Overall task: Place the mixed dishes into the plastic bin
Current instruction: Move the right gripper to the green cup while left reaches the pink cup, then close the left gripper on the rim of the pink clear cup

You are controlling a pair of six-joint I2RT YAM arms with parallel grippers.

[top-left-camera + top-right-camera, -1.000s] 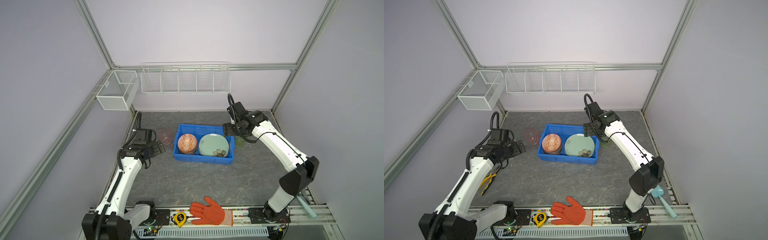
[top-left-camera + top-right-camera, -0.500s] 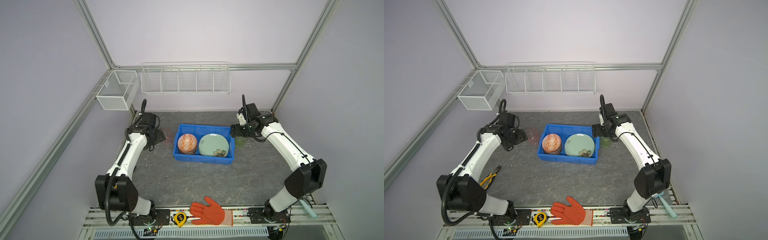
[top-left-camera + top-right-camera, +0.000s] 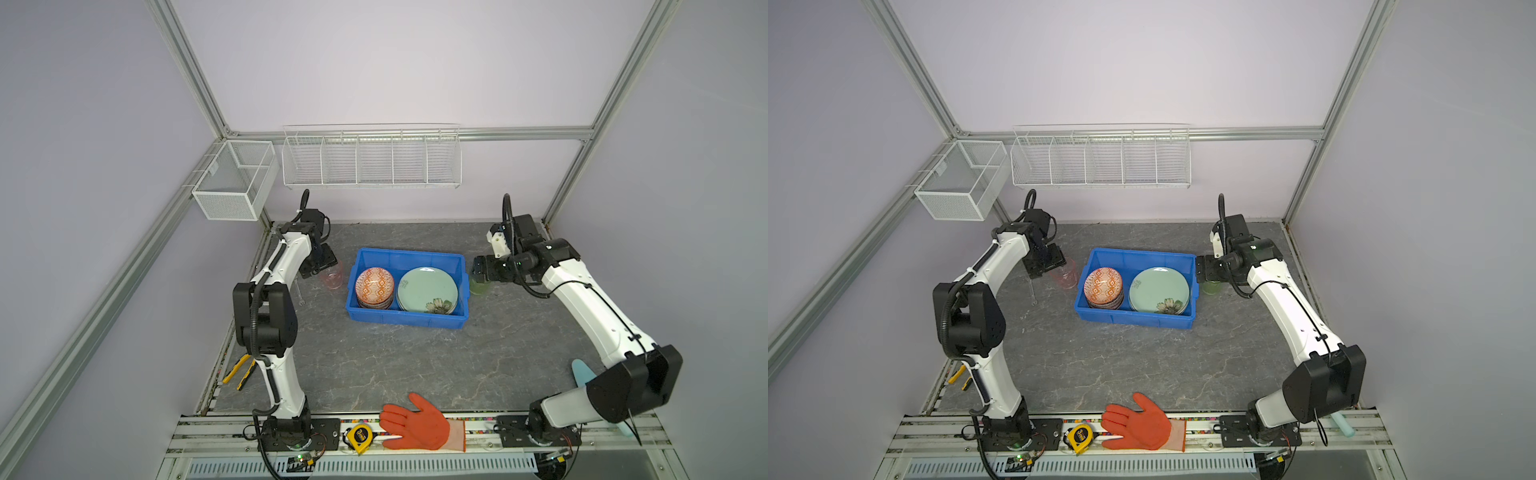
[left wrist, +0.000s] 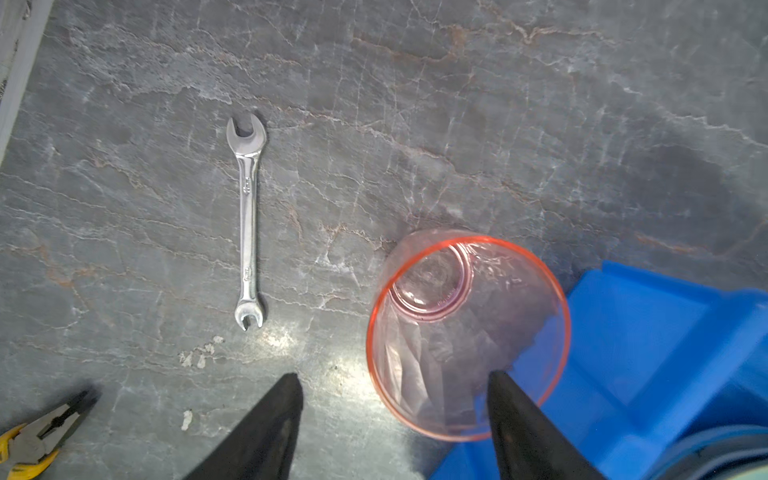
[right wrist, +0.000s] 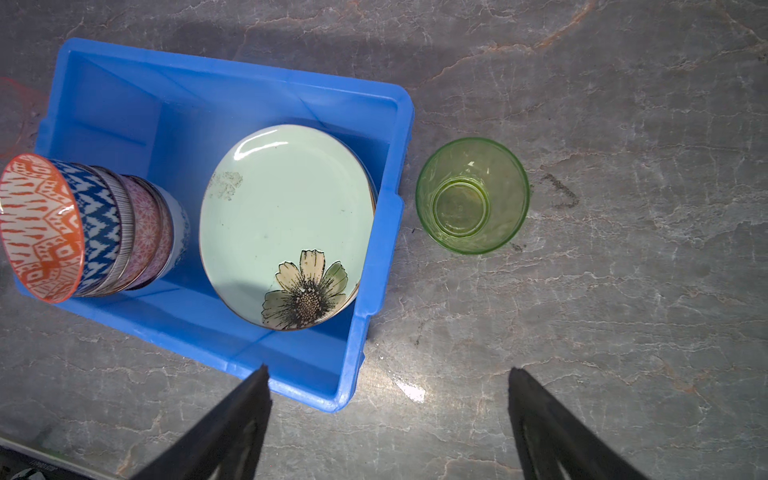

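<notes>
Left gripper [image 4: 392, 376]: jaws parted to middling gap, holding nothing. You're straddling pink cup [image 4: 465, 332] wall, one finger [image 4: 523, 424] over its mouth, other outside. Cup standing upright on table [image 4: 415, 124], bin [image 4: 665, 353] just past it.
Right gripper [image 5: 388, 369]: jaws wide, empty. Green cup [image 5: 471, 195] standing ahead of tips, untouched, just beside bin wall.
Bowls [image 5: 104, 224], plates [image 5: 282, 224] lying in bin.
Step, I judge: you're picking up cups, only dishes seen outside bin.
Next: pinch pink rim, lift above wall, release inside. Right needs advancing first.
</notes>
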